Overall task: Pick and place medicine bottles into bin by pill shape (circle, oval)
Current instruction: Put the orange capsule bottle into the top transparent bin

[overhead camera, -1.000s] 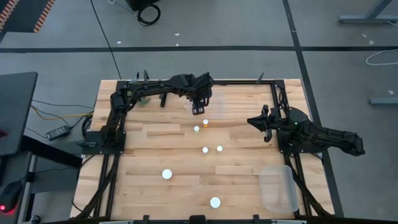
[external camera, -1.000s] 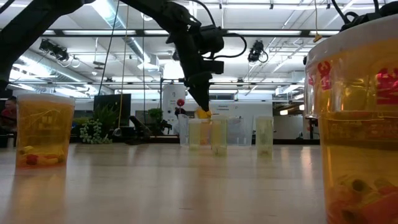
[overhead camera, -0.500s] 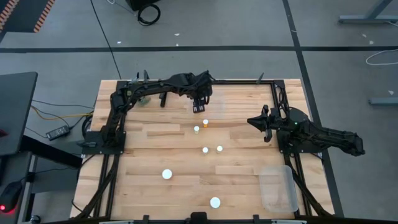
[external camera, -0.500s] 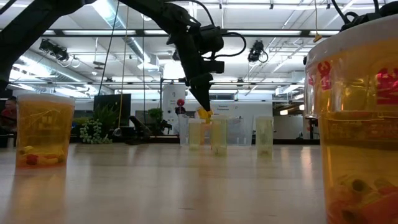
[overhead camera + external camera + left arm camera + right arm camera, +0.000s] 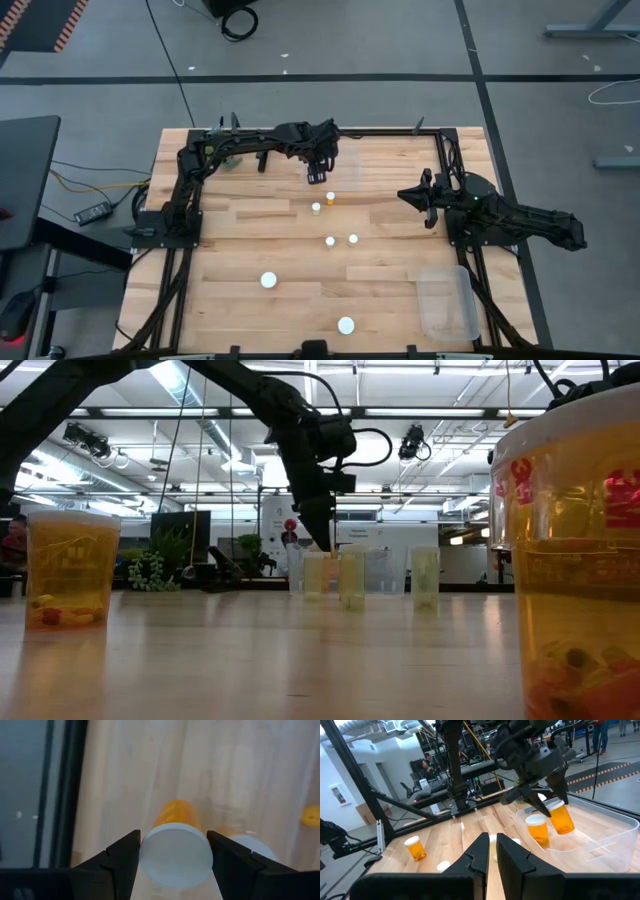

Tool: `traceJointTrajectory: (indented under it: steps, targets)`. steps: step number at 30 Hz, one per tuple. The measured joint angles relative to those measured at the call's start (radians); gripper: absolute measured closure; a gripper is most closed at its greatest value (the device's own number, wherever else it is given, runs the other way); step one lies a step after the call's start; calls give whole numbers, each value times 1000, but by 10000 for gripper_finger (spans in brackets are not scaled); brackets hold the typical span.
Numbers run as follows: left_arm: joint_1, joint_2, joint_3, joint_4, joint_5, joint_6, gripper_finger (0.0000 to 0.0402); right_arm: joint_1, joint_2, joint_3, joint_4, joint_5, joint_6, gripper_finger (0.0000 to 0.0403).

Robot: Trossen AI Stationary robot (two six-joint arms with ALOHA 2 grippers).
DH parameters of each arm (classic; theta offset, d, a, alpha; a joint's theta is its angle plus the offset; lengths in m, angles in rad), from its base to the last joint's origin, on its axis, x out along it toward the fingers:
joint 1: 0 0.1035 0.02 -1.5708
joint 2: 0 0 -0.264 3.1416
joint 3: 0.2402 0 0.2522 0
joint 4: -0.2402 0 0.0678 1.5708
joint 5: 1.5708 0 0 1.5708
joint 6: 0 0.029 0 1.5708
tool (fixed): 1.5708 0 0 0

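Note:
My left gripper is at the table's far side, shut on an orange medicine bottle with a white cap, over a clear bin. A second bottle stands upright on its base in that bin. Several more bottles stand on the table, among them one showing orange and white-capped ones. My right gripper waits shut and empty at the table's right. My left gripper pinches the bottle's white cap by its round side between its two fingers. The fingers come from above, pointing down. The bottle hangs below them, tilted, its orange body inside the bin's outline; whether its base touches the bin floor I cannot tell.
Another clear bin sits at the table's near right corner. In the low view two bottles loom close to the camera, at left and right. Dark frame rails run along the table's far and side edges.
My left gripper has gone down and slightly toward the table's left edge with the bottle. In the low view the bottle has sunk from just above the far bottles' tops to behind them.

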Motion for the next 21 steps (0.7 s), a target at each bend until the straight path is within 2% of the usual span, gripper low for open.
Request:
traceJointTrajectory:
  steps: [17,21]
  targets:
    - [26,0,0,-32,-25,-25,170,0,0,0,0,0,0,362]
    - [26,0,0,-32,-25,-27,156,0,0,0,0,0,0,362]
